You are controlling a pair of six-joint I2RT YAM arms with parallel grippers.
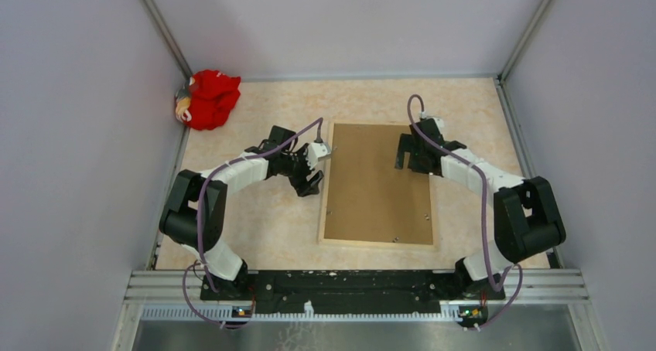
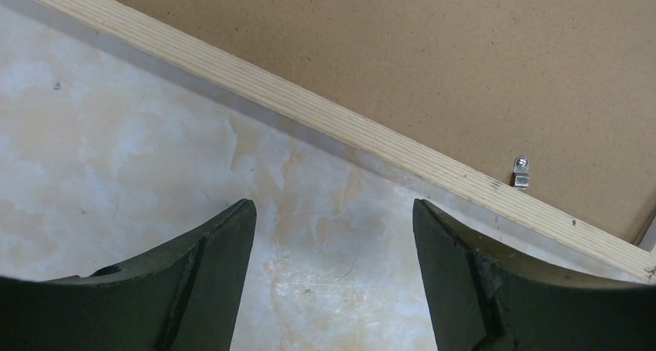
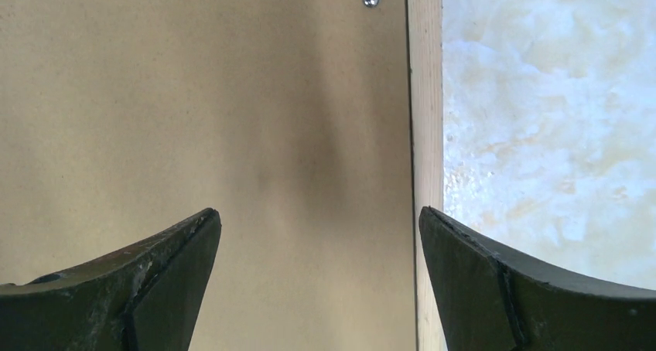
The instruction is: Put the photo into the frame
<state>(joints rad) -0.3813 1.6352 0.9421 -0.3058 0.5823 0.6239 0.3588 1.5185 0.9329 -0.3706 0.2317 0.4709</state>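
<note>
The frame lies flat and back-up at the centre of the table, its long sides running twelve to six o'clock. Its pale layered-wood rim encloses a brown backing board. Small metal clips sit along the inner edge.

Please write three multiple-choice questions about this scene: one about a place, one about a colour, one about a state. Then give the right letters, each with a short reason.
1. Where does the red bundle lie?
A) in the far left corner
B) at the arms' bases
C) in the near right corner

2. What colour is the backing board inside the frame?
A) white
B) brown
C) blue

3. How do the jaws of the left gripper stand?
A) apart, with nothing held
B) shut on a screw
C) shut on a cloth

Answers:
1 A: it lies where the left and back walls meet.
2 B: plain brown fills the pale wood border.
3 A: bare table shows between them.
</note>
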